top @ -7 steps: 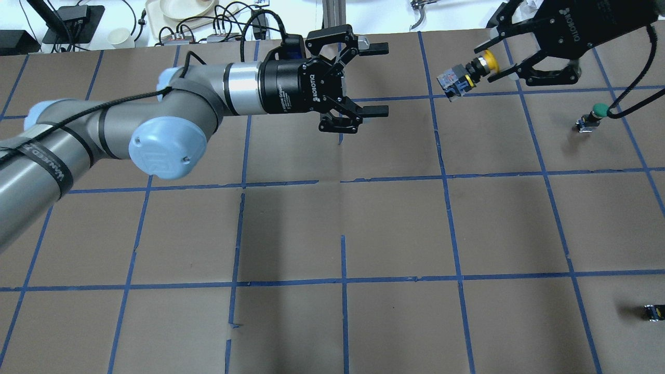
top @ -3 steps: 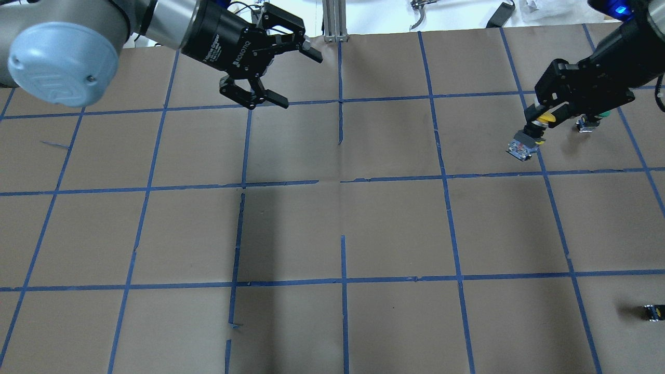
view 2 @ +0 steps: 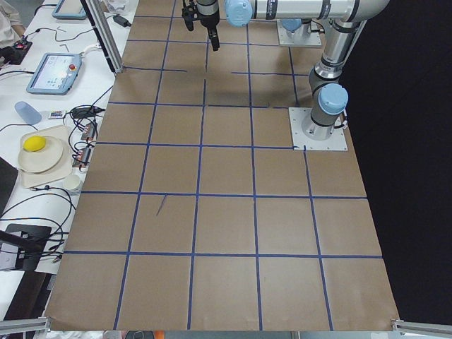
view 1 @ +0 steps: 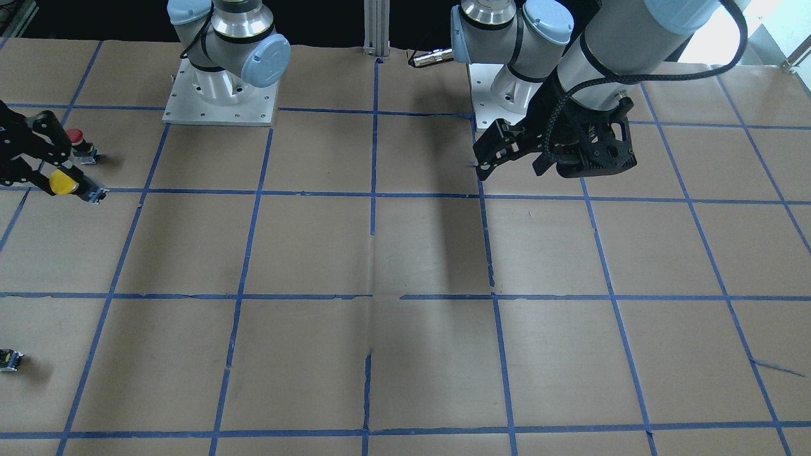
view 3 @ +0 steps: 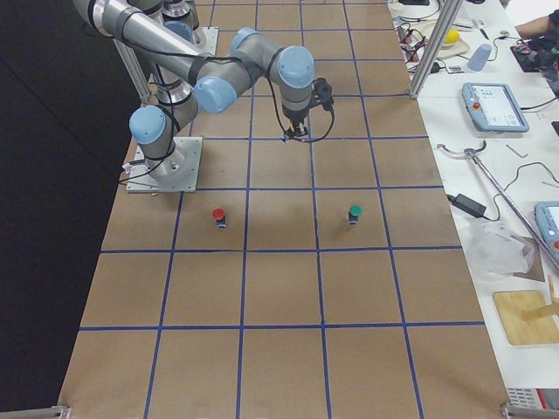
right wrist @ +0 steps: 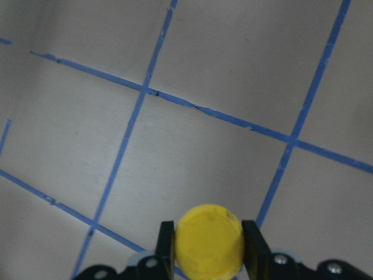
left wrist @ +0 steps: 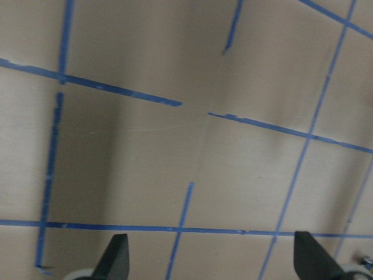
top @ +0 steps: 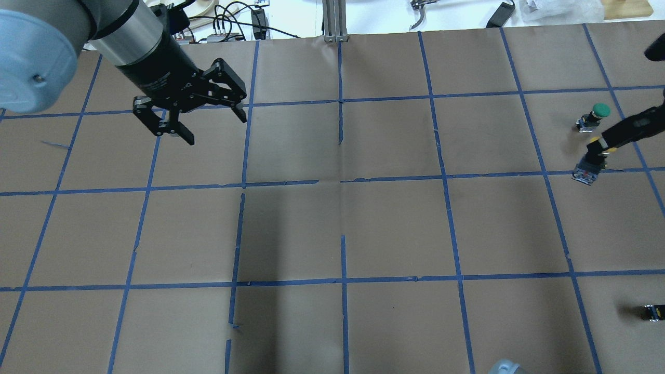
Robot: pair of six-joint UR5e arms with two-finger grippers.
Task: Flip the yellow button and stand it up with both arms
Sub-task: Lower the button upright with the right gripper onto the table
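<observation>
Lowered the yellow button (view 1: 63, 182) toward the table (top: 395, 228), far right, since the earlier frame, near the green button (top: 601, 109). Clamps its round cap in the right gripper (top: 604, 148), grey-black base lowermost, still well above the table. Holds left gripper (top: 215, 127) away, fingers spread, empty.

Two arms (view 1: 608, 44) (view 1: 236, 39) — three buttons (view 1: 61, 182) (view 1: 76, 135) (top: 601, 109).
</observation>
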